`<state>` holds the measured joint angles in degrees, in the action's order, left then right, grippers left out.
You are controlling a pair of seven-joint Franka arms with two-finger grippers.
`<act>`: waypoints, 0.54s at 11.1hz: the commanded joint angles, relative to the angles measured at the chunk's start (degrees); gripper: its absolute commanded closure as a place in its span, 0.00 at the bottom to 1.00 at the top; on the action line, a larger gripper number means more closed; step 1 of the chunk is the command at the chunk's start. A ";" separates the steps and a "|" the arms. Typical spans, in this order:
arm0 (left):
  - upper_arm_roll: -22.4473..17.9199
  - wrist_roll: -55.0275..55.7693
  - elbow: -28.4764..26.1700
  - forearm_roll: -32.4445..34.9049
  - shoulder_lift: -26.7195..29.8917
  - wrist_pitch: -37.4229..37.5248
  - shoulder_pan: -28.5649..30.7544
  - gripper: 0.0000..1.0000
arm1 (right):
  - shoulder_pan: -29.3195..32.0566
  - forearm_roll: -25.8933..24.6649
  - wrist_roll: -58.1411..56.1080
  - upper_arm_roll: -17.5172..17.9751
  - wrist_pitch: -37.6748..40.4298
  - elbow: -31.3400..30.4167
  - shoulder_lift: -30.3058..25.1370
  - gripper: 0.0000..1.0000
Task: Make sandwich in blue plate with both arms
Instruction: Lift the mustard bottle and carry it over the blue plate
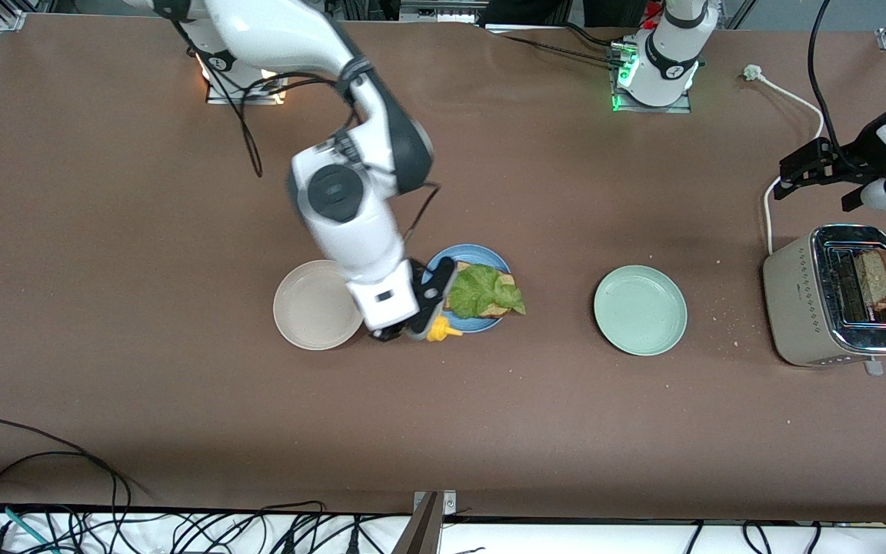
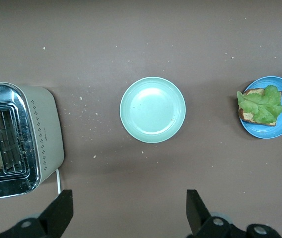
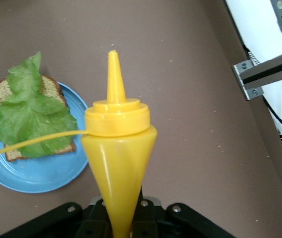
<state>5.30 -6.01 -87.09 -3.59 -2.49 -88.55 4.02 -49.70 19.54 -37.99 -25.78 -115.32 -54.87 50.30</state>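
A yellow squeeze bottle [image 3: 117, 148] is grasped by the right hand [image 1: 412, 327] at the blue plate's [image 1: 481, 258] edge, presumably to sauce the lettuce [image 1: 483, 291] on the bread slice [image 1: 498, 308]. The left hand [image 1: 816, 173], released wide, is held waiting above the toaster [image 1: 797, 308], where the second slice [image 1: 874, 277] sits.

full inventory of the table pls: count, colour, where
blue plate: 1, medium blue, mid-table, between the beige and mint-green plates
bread slice: 1, brown, on the blue plate
lettuce leaf: 1, green, on that slice
beige plate: 1, toward the right arm's end, beside the blue plate
mint-green plate: 1, between blue plate and toaster
toaster: 1, beige and chrome, at the left arm's end
bread in toaster: 1 slice, brown, in one slot
white cable: 1, runs from the toaster toward the bases
squeeze bottle: 1, yellow, held over the blue plate's edge
right gripper: jaws shut on the squeeze bottle
left gripper: jaws open, empty, waiting above the toaster
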 commanded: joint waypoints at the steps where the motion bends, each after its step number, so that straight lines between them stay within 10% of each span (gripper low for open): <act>1: -0.11 -0.32 0.61 -1.24 0.47 1.10 0.29 0.00 | -6.79 -12.30 12.29 -0.59 -1.04 -1.02 2.42 0.89; 6: -0.38 -0.40 0.61 -1.24 0.47 1.19 0.99 0.00 | -13.39 -24.45 19.34 -0.59 -0.60 -6.46 4.37 0.96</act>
<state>5.22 -6.01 -87.07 -3.60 -2.49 -88.54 4.31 -60.70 -0.73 -21.63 -25.62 -115.51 -57.40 55.65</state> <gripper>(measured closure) 0.000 0.903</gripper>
